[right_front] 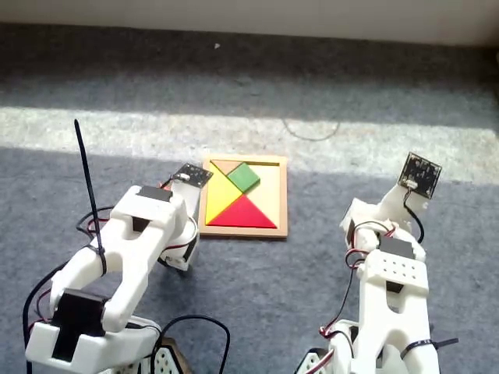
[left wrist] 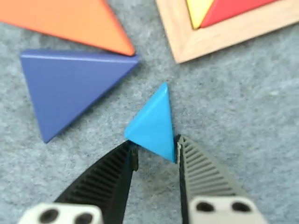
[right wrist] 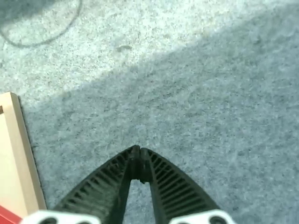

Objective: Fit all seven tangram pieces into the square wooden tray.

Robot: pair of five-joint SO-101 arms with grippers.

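The square wooden tray point(right_front: 281, 195) lies on the grey carpet and holds a yellow point(right_front: 218, 199), a green point(right_front: 244, 178), a red point(right_front: 243, 212) and a tan point(right_front: 224, 166) piece. Its right part is bare wood. My left gripper point(left wrist: 156, 150) is shut on the base of a small light blue triangle point(left wrist: 152, 123) that rests on the carpet just off a tray corner point(left wrist: 196, 44). A dark blue triangle point(left wrist: 65, 88) and an orange parallelogram point(left wrist: 70, 21) lie beside it. My right gripper point(right wrist: 139, 151) is shut and holds nothing, over bare carpet to the right of the tray edge point(right wrist: 14, 158).
The left arm point(right_front: 132, 249) covers the carpet left of the tray in the high view. The right arm point(right_front: 390, 273) stands at the lower right. A thin cable loop point(right_front: 312, 132) lies on the sunlit strip beyond the tray.
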